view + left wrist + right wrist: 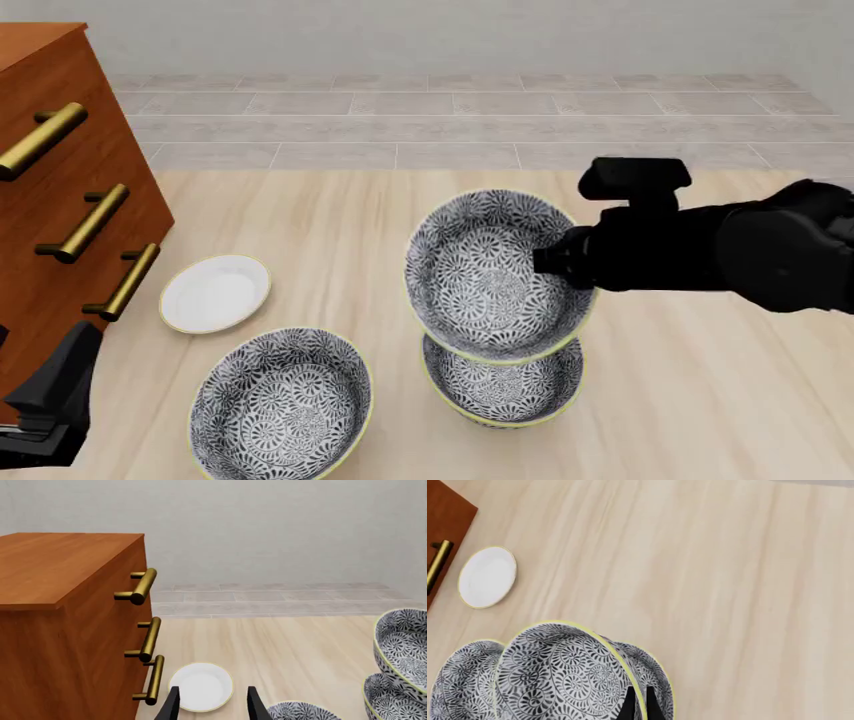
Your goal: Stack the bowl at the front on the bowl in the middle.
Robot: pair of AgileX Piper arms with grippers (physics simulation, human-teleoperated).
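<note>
Right gripper (558,264): clamped on the rim of the bowl at the front (487,270), one finger inside the wall and one outside, seen in the right wrist view as two dark fingers (628,706) pinching the pale yellow edge. Held clear of the table (694,400) and tilted, patterned inside turned toward the front camera. Directly below it, the bowl in the middle (507,392), upright on the table, only its near half visible under the raised bowl; contact between the two not determinable from these views. Right arm (747,250) entering from the right, black, level above the table.

Left gripper (212,706): fingers apart, nothing between them, low at the near left corner of the front view and well apart from both stacked bowls. Beyond its fingertips, in the left wrist view, a small white plate (201,686) flat on the table.

Third bowl (280,405): same floral pattern, upright, near the front edge to the left of the pair, separate from them. White plate just behind it and to its left, close to the wooden cabinet (54,215). Three brass bar handles (84,222) on the cabinet face toward the table. Grey tiled floor (467,120) and a pale wall past the far edge.
</note>
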